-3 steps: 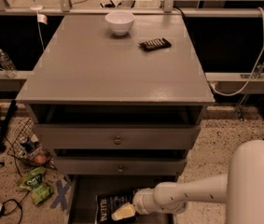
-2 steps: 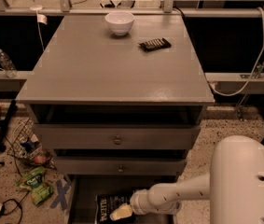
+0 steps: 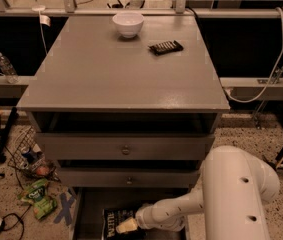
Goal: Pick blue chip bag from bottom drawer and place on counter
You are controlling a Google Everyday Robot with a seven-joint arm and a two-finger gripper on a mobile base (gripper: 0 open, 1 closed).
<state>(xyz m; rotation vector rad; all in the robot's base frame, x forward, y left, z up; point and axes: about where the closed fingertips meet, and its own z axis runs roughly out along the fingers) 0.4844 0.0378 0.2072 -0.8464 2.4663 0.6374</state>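
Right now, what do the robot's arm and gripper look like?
The arm is white: a fat rounded segment with small dark holes, tapering to a slimmer tube. The gripper, low in the bottom drawer by the blue chip bag, is pale cream.

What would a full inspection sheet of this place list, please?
Surface: smooth flat grey counter, two items near its back.
Job's things: dark blue crinkly chip bag lies in the open grey bottom drawer.
Clutter: round white bowl; small black ribbed bar.
Gripper: cream-tipped gripper low in that drawer, at the bag's right edge.
Cables: white cable hanging at right.
Surroundings: green snack bag on speckled floor; clear plastic bottle at left.
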